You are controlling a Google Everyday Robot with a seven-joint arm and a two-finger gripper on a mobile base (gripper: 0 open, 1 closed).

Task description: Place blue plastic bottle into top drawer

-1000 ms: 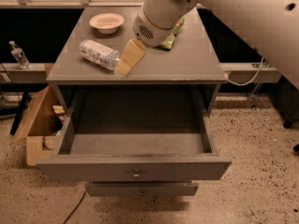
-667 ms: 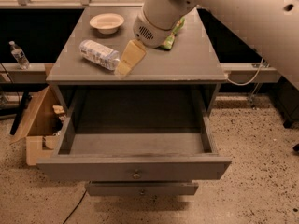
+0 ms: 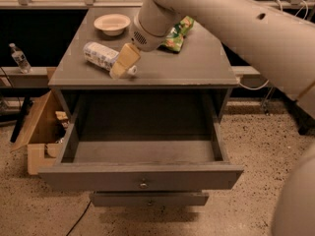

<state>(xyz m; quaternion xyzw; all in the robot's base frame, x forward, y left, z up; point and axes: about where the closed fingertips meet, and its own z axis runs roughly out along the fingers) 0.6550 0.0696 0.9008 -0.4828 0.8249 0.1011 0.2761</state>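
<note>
Clear crinkly pale-labelled plastic bottle (image 3: 100, 54) lies sideways on the grey cabinet top (image 3: 187, 65), upper left; tan gripper (image 3: 122, 65) at its cap end, hold impossible to tell. Wide grey wooden drawer (image 3: 141, 177) stands open below.

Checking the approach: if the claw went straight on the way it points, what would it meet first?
Probably the blue plastic bottle lying on the cabinet top: the claw hangs right at one end of it, angled down-left. Depth is unclear.

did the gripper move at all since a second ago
Yes. The gripper has shifted slightly left, closer over the blue plastic bottle, judged against the bowl, which stayed put.
</note>
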